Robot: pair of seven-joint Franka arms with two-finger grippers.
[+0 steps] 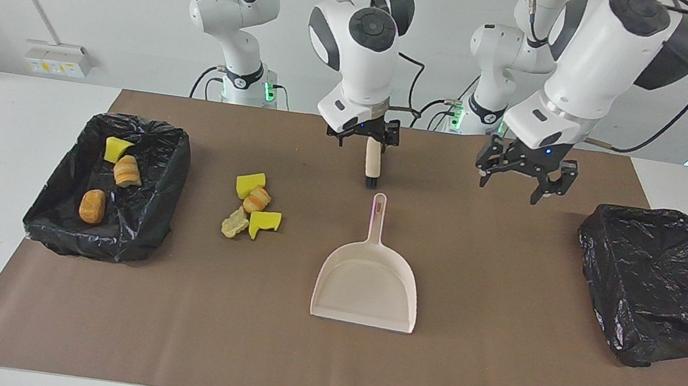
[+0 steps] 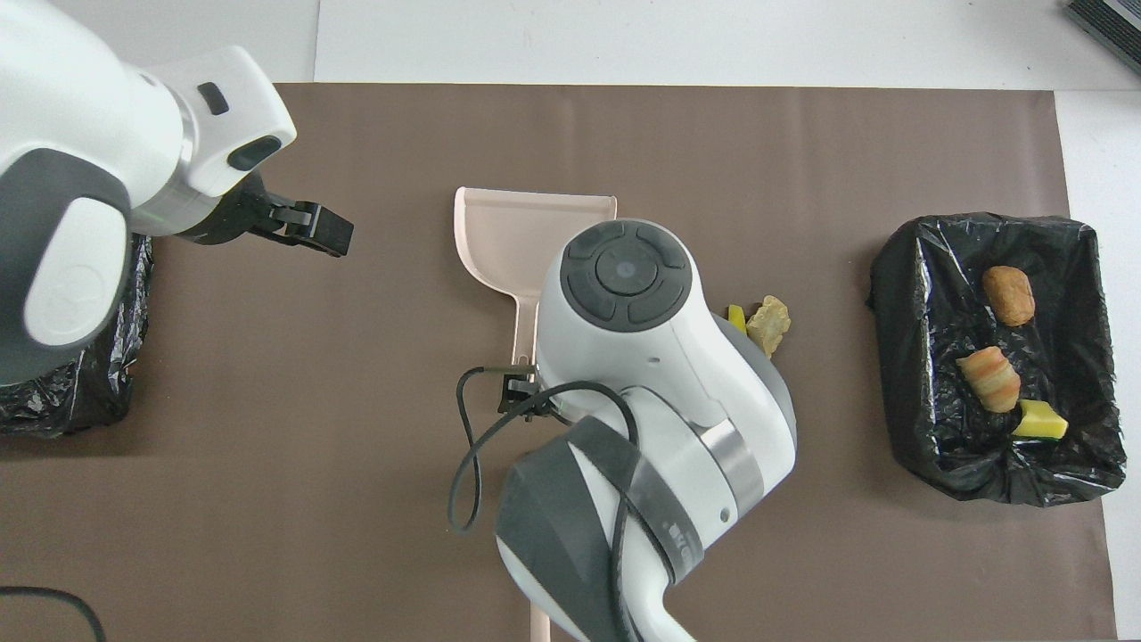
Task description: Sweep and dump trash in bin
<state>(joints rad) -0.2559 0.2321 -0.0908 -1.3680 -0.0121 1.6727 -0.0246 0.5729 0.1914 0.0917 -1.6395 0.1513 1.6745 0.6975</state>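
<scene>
Right gripper (image 1: 363, 142) raised, jaws spread, nothing clearly gripped.
Four small yellow, beige and orange-brown trash pieces (image 1: 251, 213) lie well aside, toward the right arm's end.

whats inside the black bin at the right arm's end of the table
Three pieces of trash lie inside the bin: a yellow sponge wedge, a striped orange roll and a brown bread chunk. Folds of its black liner could hide smaller bits.

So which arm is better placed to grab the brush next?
Right, most likely. The right gripper, open, hangs near the brush, and the loose trash lies toward the right arm's end. The left gripper, open, is over bare mat toward the left arm's end.
</scene>
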